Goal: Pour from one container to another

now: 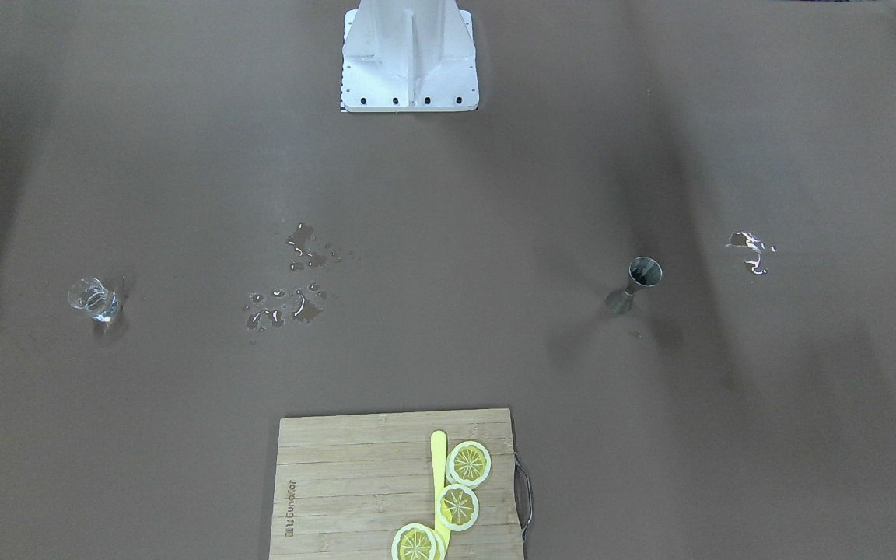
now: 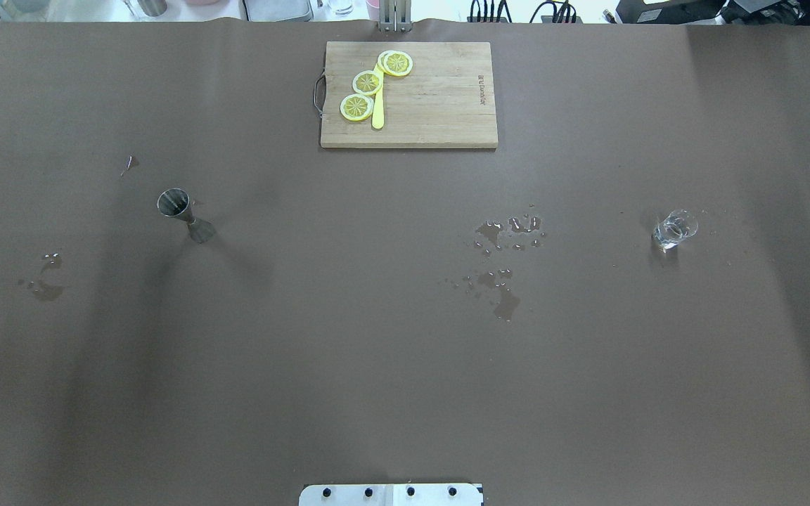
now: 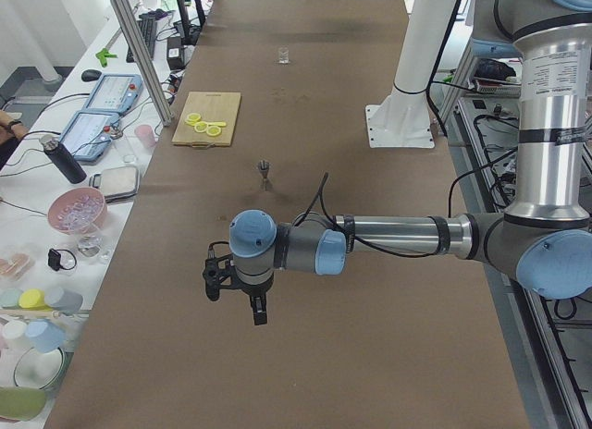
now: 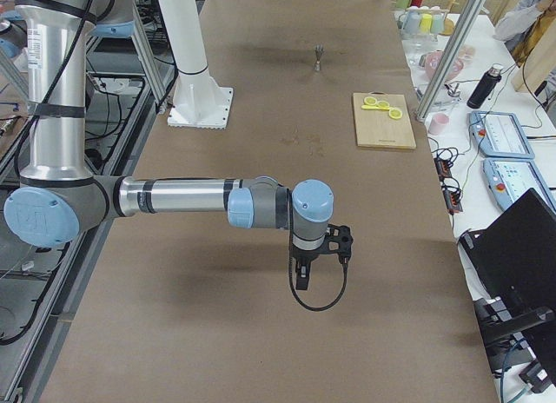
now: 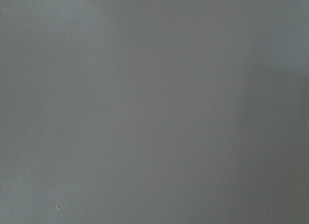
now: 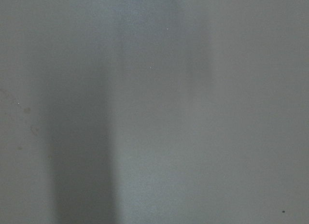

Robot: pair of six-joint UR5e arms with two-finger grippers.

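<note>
The clear glass tumbler [image 1: 96,299] stands upright on the brown table, at the right in the overhead view [image 2: 673,229] and far off in the exterior left view [image 3: 283,55]. The grey steel jigger [image 1: 636,285] stands upright at the overhead's left [image 2: 184,214], also seen from the sides [image 3: 265,173] [image 4: 320,57]. My left gripper [image 3: 258,312] hangs over the table's near end, well short of the jigger. My right gripper [image 4: 301,280] hangs over the opposite end. Whether either is open or shut I cannot tell. Both wrist views show only bare table.
A wooden cutting board [image 2: 440,105] with four lemon slices [image 2: 367,82] and a yellow knife [image 2: 377,112] lies at the far middle edge. Water puddles [image 2: 500,263] lie left of the tumbler, smaller ones [image 2: 46,281] left of the jigger. The white robot base [image 1: 409,58] stands midway along the table's edge.
</note>
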